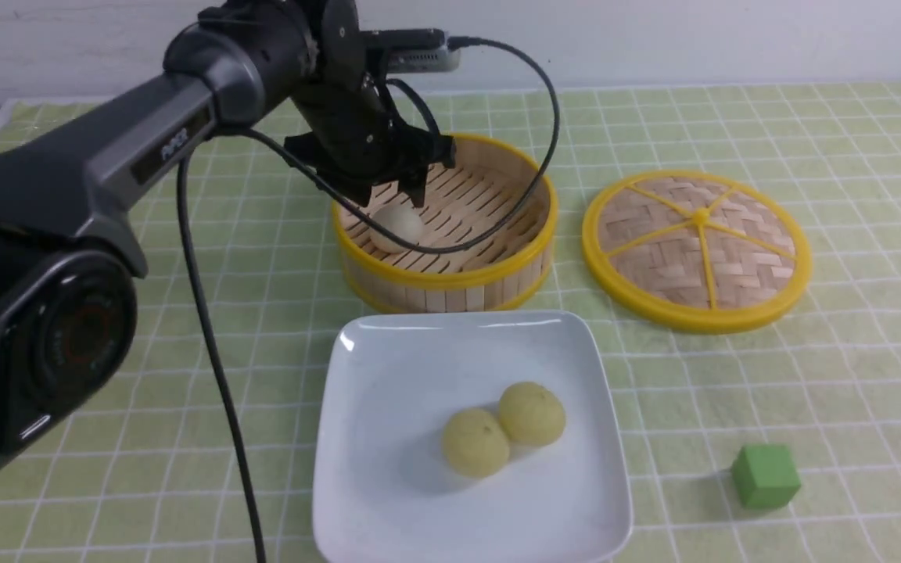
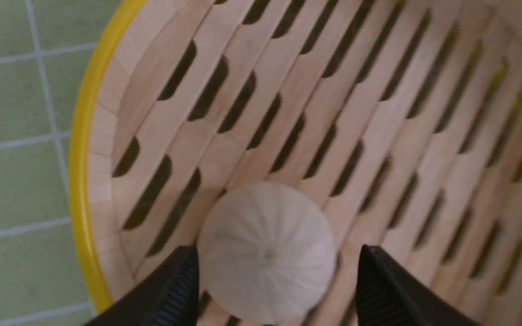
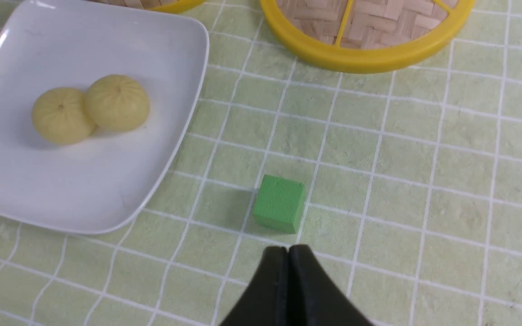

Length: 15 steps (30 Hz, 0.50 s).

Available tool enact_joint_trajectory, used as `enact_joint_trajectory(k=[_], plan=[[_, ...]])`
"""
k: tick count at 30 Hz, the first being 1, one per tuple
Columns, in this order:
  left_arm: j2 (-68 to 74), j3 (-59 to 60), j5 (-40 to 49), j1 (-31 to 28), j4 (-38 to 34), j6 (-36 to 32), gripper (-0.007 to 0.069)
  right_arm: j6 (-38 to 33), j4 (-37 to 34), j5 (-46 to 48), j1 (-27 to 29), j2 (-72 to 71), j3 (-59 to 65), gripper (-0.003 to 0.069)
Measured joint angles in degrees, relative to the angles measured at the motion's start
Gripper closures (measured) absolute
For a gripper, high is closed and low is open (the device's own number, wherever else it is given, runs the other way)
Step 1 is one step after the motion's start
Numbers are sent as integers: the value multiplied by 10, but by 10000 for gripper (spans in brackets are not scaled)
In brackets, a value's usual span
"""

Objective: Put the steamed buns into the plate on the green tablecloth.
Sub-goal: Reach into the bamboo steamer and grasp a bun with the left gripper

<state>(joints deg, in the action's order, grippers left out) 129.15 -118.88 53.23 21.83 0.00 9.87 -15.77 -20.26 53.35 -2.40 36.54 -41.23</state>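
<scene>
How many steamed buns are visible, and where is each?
3. Two pale yellow buns lie side by side on the white plate; one off-white bun sits in the bamboo steamer, whose floor the left arm partly hides.

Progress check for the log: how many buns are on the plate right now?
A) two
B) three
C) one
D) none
A: one yellow bun and a second yellow bun lie touching on the plate, while the white bun is in the basket.
</scene>
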Motion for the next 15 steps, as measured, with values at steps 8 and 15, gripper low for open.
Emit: enact_joint_trajectory(k=[8,15], plan=[[44,-2,-26,2,-6,9,358,0,0,-2,0,0,3,655],[25,-19,8,2,-77,0,595,0,-1,-4,0,0,23,650]])
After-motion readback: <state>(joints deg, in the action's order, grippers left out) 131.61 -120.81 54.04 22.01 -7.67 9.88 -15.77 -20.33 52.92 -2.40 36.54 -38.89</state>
